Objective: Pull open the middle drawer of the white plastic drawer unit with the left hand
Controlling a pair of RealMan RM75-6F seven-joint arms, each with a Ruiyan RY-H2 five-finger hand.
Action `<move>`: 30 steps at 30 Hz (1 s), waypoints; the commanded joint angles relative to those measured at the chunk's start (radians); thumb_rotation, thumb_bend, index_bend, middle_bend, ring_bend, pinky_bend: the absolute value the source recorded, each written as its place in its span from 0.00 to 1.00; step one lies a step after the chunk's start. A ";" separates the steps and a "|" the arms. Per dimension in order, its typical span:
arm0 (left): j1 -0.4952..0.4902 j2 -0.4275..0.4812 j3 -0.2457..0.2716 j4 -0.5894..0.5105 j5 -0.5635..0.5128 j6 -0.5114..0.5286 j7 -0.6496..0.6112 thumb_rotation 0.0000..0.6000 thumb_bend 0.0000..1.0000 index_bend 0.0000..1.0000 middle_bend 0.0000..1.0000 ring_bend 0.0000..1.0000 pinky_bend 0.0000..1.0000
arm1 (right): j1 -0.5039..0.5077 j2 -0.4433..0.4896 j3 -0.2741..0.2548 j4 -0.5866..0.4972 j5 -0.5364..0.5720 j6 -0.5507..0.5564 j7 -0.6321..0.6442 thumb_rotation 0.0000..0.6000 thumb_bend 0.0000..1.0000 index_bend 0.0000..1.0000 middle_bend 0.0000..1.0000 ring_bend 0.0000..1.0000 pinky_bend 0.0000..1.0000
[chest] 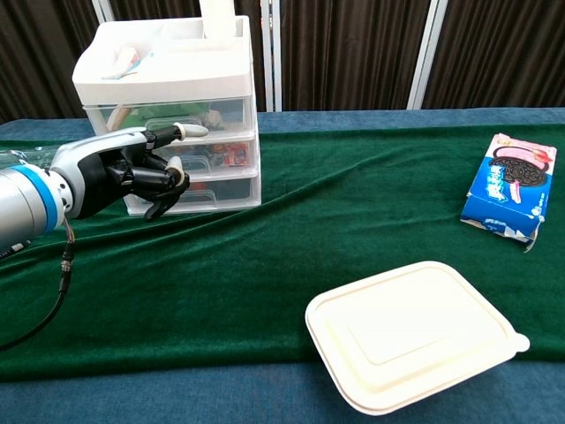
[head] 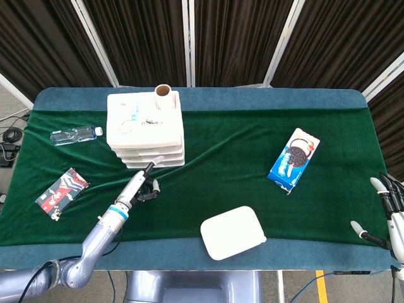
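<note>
The white plastic drawer unit (head: 146, 129) (chest: 168, 79) stands at the back left of the green cloth, with all its drawers pushed in. My left hand (head: 144, 186) (chest: 124, 172) hovers just in front of the middle drawer (chest: 221, 155). One finger stretches out, and its tip reaches the seam above that drawer. The other fingers are curled in and hold nothing. Whether any of them touches the drawer front is unclear. My right hand (head: 388, 208) sits at the far right table edge, fingers spread and empty.
A cardboard roll (head: 165, 96) stands on top of the unit. A water bottle (head: 76, 134) and a snack packet (head: 62, 192) lie to the left. A white lidded container (head: 233, 231) (chest: 415, 334) sits front centre and a blue cookie box (head: 294, 159) (chest: 512, 185) to the right.
</note>
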 commanded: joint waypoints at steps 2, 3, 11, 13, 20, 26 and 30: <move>0.006 -0.001 0.002 0.011 0.003 0.003 -0.010 1.00 0.95 0.00 0.83 0.70 0.75 | 0.000 0.000 0.000 -0.001 -0.001 0.001 -0.001 1.00 0.08 0.06 0.00 0.00 0.00; 0.007 0.000 0.003 0.014 0.001 0.001 -0.014 1.00 0.95 0.00 0.83 0.70 0.75 | -0.001 0.000 0.000 -0.001 -0.001 0.001 -0.001 1.00 0.08 0.06 0.00 0.00 0.00; 0.005 -0.003 -0.008 0.041 -0.010 -0.006 -0.028 1.00 0.95 0.00 0.83 0.70 0.75 | 0.000 0.000 0.001 0.000 0.001 -0.001 -0.002 1.00 0.08 0.06 0.00 0.00 0.00; 0.001 -0.004 -0.011 0.047 -0.015 -0.009 -0.025 1.00 0.95 0.00 0.83 0.70 0.75 | 0.000 0.000 0.001 0.000 0.002 -0.001 -0.001 1.00 0.08 0.06 0.00 0.00 0.00; -0.007 -0.013 -0.021 0.059 -0.032 -0.009 -0.014 1.00 0.95 0.00 0.83 0.70 0.75 | 0.001 0.000 0.003 0.003 0.007 -0.005 0.004 1.00 0.08 0.06 0.00 0.00 0.00; -0.012 -0.020 -0.024 0.070 -0.037 -0.012 -0.009 1.00 0.95 0.00 0.83 0.70 0.75 | 0.002 0.000 0.003 0.004 0.008 -0.007 0.005 1.00 0.08 0.06 0.00 0.00 0.00; -0.016 -0.023 -0.027 0.069 -0.041 -0.014 -0.006 1.00 0.95 0.00 0.83 0.70 0.75 | 0.003 -0.001 0.003 0.005 0.008 -0.008 0.005 1.00 0.08 0.06 0.00 0.00 0.00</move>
